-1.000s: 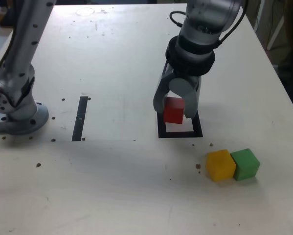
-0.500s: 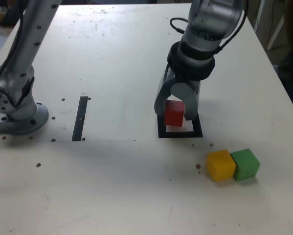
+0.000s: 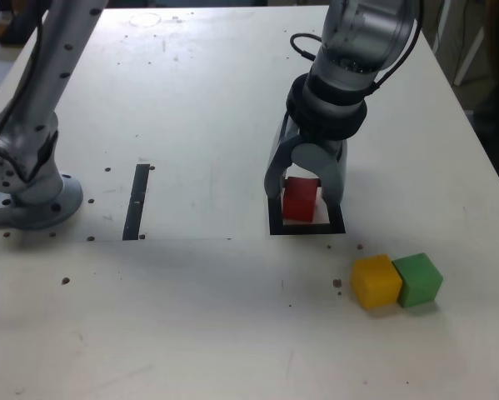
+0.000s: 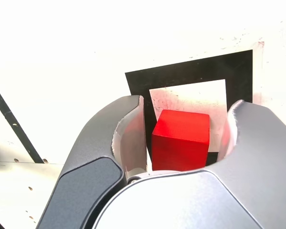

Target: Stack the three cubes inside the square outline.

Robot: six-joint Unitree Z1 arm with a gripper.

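The claw (image 4: 191, 101) is spread, its two curved fingers standing on either side of the red cube (image 4: 181, 140) — in the wrist view a gap shows between the cube and each finger, so nothing is pinched. The claw points down over the square outline (image 3: 307, 229), and the red cube sits within that thick black frame. The wrist view shows some of the white centre beside the cube; the cube's lowest part is hidden there behind the claw.

Above the claw in the exterior view, the grey arm (image 3: 361, 37) slants up towards the right and out of the picture, with a black cable (image 3: 399, 57) running along it and a loop of cable at its side.

Farther out, towards the exterior view's lower right, the yellow cube (image 3: 376, 282) and the green cube (image 3: 419, 279) rest on the white worktop (image 3: 191, 325), side by side and touching — yellow to the exterior view's left of green. Both lie outside the frame, not stacked.

Well apart, towards the exterior view's left, a narrow black strip (image 3: 137, 202) lies on the worktop. Beyond it, at that view's left edge, stands a round grey base (image 3: 45, 208).
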